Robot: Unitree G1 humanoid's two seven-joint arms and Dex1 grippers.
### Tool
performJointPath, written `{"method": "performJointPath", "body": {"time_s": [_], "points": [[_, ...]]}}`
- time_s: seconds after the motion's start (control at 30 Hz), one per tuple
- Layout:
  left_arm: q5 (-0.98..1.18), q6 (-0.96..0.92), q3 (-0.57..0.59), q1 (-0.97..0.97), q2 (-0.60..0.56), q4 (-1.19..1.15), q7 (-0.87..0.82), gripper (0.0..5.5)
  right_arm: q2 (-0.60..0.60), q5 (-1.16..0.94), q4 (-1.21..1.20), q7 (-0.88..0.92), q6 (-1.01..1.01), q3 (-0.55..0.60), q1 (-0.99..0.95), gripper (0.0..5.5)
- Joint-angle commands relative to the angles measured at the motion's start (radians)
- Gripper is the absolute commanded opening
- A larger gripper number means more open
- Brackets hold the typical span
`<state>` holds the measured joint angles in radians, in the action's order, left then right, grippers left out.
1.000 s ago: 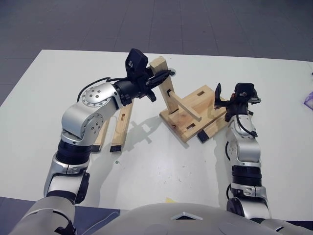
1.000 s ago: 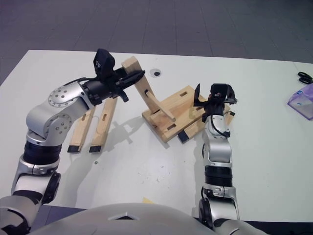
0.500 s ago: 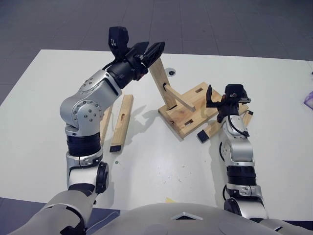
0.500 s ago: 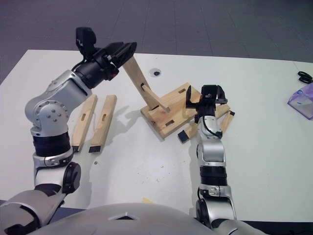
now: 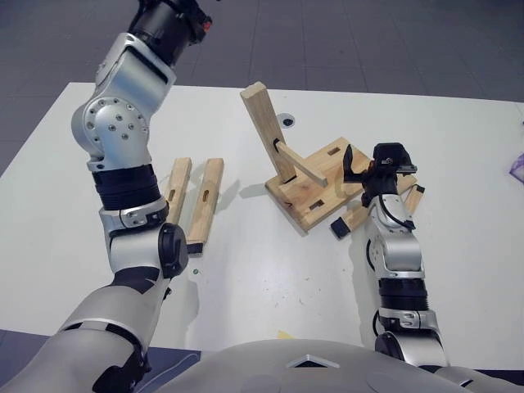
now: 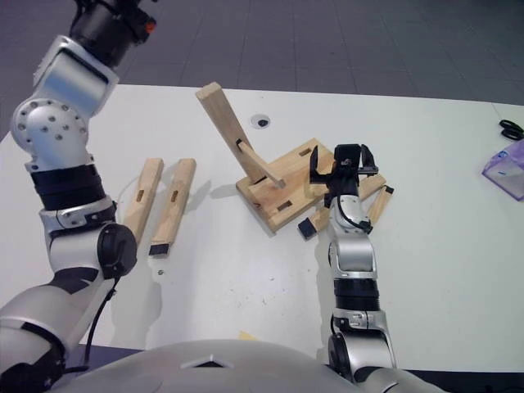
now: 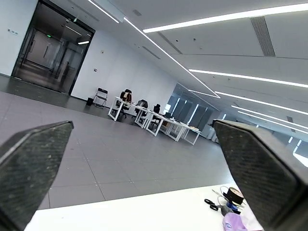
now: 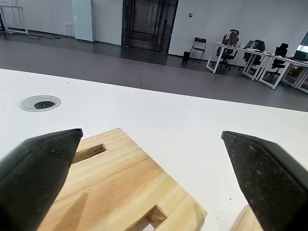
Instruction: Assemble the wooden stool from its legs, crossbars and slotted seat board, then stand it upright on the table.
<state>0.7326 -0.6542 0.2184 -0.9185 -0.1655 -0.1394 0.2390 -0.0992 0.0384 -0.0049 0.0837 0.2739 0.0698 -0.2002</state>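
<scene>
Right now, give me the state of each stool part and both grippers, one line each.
seat board: flat on the table
fitted leg: standing tilted in seat board, ungripped
crossbar: stuck into fitted leg
loose legs: flat, side by side
spare pieces: flat beside seat board
left gripper: open, empty, raised
right gripper: open, at seat board's edge

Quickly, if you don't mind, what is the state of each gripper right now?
Left gripper: open, holding nothing.
Right gripper: open, holding nothing, by the seat board.

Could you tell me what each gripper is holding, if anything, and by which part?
Nothing: the left gripper and right gripper both stand open and empty.
</scene>
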Motion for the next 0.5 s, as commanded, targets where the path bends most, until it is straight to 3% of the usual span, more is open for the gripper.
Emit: {"method": "performJointPath", "body": {"time_s": [0.03, 0.17, 0.5], "points": [[-0.069, -0.035, -0.156, 0.072, 0.083, -0.116, 0.091, 5.38, 0.010, 0.005, -0.007, -0.001, 0.005, -0.008, 0.001, 5.40], [-0.136, -0.019, -0.244, 0.140, 0.122, -0.117, 0.113, 5.38, 0.022, 0.008, -0.004, -0.003, 0.006, -0.024, 0.004, 5.40], [-0.018, -0.097, -0.104, 0.099, 0.154, 0.028, 0.030, 5.38, 0.042, 0.005, -0.015, 0.006, 0.010, -0.030, 0.034, 5.40]]}}
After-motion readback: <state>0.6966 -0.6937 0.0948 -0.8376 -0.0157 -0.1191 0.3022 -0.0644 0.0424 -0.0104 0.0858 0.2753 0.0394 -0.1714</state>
